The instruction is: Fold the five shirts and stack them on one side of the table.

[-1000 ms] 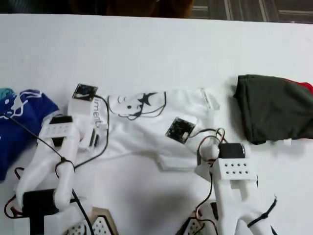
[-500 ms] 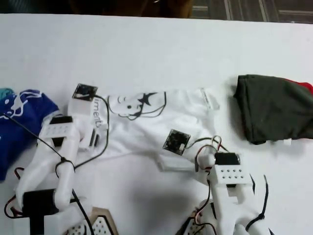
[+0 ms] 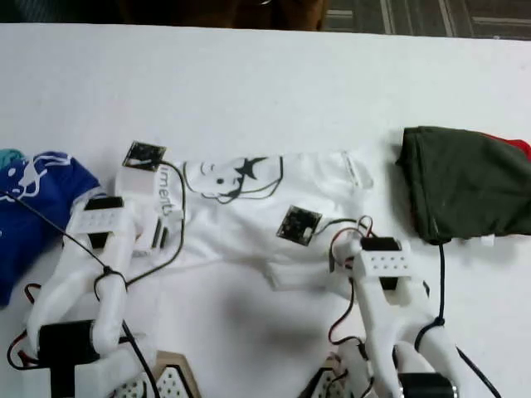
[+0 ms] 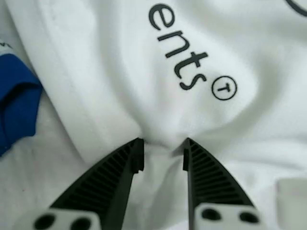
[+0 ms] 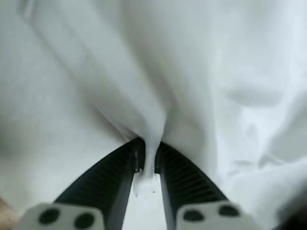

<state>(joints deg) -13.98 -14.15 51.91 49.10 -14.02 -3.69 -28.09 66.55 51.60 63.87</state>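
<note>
The right tool [image 5: 149, 155] is almost pressed together, pinching a raised fold of the white shirt [image 3: 241, 211] along its near edge. The left tool [image 4: 163, 151] grips a thicker bunch of the same shirt, its tips a little apart with cloth puckered between them, close to some black printed lettering (part of the shirt's design). The white shirt lies spread across the middle of the white tabletop [image 3: 249, 83], print facing up. A crumpled blue shirt [image 3: 41, 186] lies at the left side, just beside the left arm. On the right side sits a folded dark green shirt [image 3: 465, 182] — a strip of red cloth [image 3: 518, 146] shows at its far edge.
</note>
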